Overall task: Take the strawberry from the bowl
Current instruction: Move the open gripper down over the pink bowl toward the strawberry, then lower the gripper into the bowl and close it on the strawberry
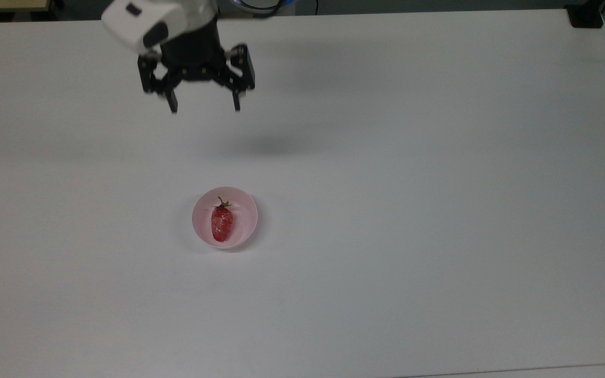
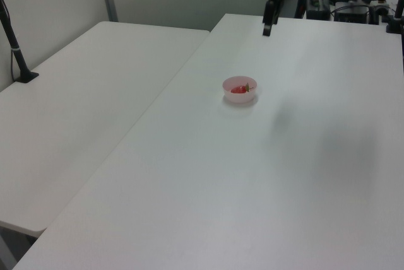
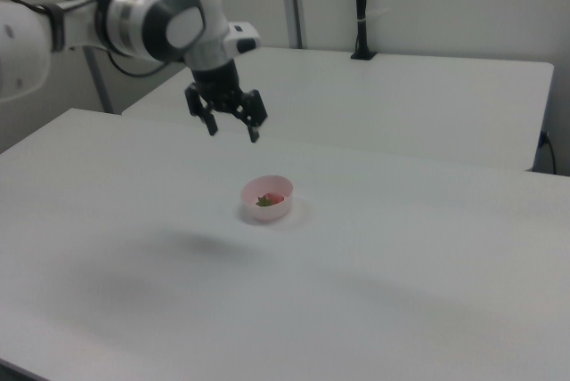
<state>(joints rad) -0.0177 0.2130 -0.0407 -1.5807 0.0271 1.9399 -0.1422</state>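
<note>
The red strawberry (image 1: 221, 224) lies inside the little pink bowl (image 1: 246, 210) on the white table (image 1: 439, 210). The black claw (image 1: 204, 108) hangs in the air at about 12 o'clock from the bowl, well apart, its fingers spread wide and holding nothing.

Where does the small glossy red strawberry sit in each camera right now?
Top view: the small glossy red strawberry lies left of centre, stem pointing up.
Left view: just above centre.
Right view: slightly left of centre.
Shared landmark: the round pale pink bowl holding it.
</note>
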